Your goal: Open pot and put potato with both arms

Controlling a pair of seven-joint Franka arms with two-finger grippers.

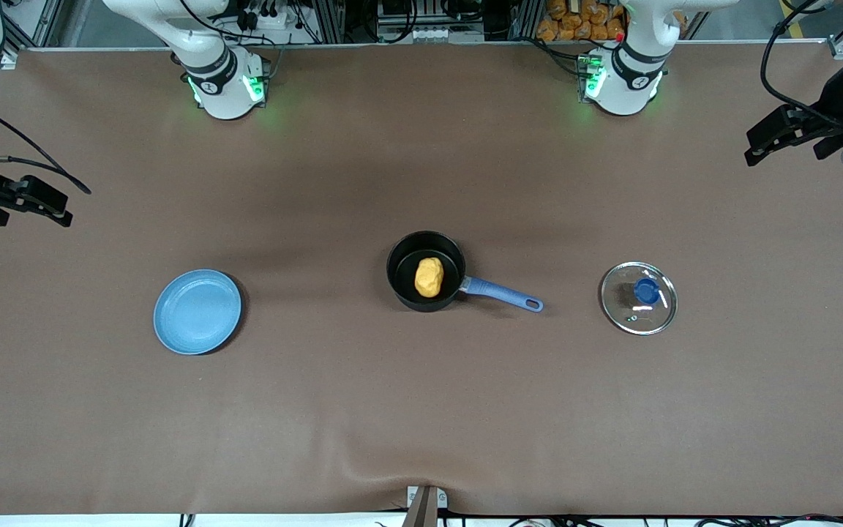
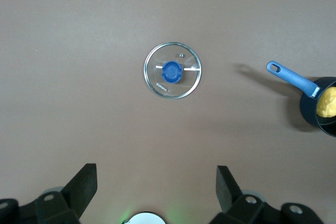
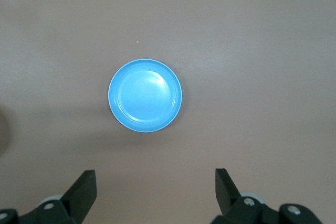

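The black pot (image 1: 425,252) with its long blue handle (image 1: 502,294) stands uncovered at the table's middle. The yellow-orange potato (image 1: 429,277) lies inside it; both also show in the left wrist view, pot (image 2: 311,113) and potato (image 2: 328,102). The glass lid with a blue knob (image 1: 639,297) lies flat on the table toward the left arm's end, also in the left wrist view (image 2: 172,70). My left gripper (image 1: 758,150) (image 2: 156,182) is open and empty, raised at the left arm's end. My right gripper (image 1: 63,208) (image 3: 156,184) is open and empty, raised at the right arm's end.
A flat light-blue plate (image 1: 197,312) lies empty toward the right arm's end, also in the right wrist view (image 3: 145,95). Brown cloth covers the table. The arm bases (image 1: 227,84) (image 1: 623,80) stand along the edge farthest from the front camera.
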